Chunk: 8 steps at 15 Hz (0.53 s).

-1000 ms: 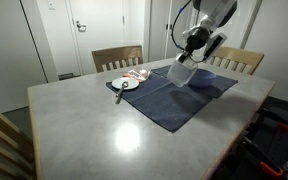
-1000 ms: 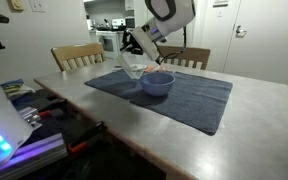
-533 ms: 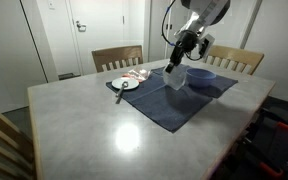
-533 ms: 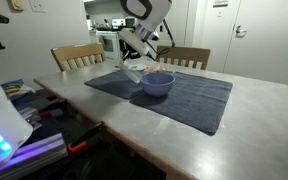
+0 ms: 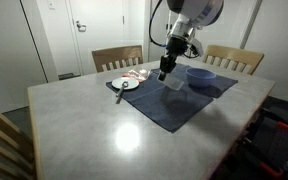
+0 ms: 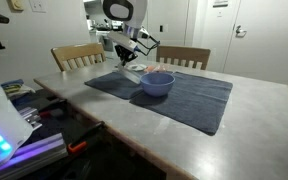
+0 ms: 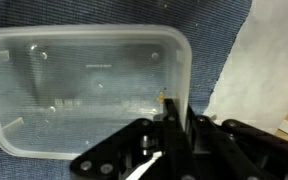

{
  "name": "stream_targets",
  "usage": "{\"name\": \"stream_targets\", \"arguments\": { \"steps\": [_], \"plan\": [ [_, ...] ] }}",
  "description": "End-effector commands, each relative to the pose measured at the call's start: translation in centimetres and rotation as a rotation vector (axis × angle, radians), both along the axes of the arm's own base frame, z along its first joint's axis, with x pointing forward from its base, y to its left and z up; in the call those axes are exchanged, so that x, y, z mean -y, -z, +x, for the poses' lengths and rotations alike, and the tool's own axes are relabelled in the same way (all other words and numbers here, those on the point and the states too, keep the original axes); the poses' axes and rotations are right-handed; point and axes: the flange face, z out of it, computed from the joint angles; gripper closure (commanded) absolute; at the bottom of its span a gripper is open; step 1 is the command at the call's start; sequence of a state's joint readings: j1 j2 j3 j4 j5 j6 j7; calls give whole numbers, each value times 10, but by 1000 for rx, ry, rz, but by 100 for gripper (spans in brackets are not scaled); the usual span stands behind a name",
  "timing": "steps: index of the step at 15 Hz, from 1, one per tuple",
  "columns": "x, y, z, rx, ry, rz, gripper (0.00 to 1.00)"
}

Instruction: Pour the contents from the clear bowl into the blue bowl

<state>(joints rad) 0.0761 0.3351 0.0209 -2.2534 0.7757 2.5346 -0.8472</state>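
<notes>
Under me runs a wide pale grey table [image 5: 84, 130] with a smooth, glossy top, seen in both exterior views [image 6: 264, 110]. A dark blue rectangular cloth mat [image 5: 174, 108] lies flat on it, set at an angle. At the mat's corner sits a small round white plate [image 5: 125, 84], with the cloth beneath it.

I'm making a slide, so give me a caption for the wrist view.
Wrist view: gripper pinching the rim of the clear bowl, seemingly empty, over the dark blue cloth.
</notes>
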Motion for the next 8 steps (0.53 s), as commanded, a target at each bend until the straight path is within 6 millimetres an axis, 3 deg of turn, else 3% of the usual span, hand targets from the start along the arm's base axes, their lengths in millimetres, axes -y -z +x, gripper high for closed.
{"name": "stream_targets", "arguments": {
  "steps": [1, 8],
  "plan": [
    [-14, 13, -14, -59, 38, -115, 98],
    [-29, 24, -24, -159, 62, -245, 98]
  ]
}}
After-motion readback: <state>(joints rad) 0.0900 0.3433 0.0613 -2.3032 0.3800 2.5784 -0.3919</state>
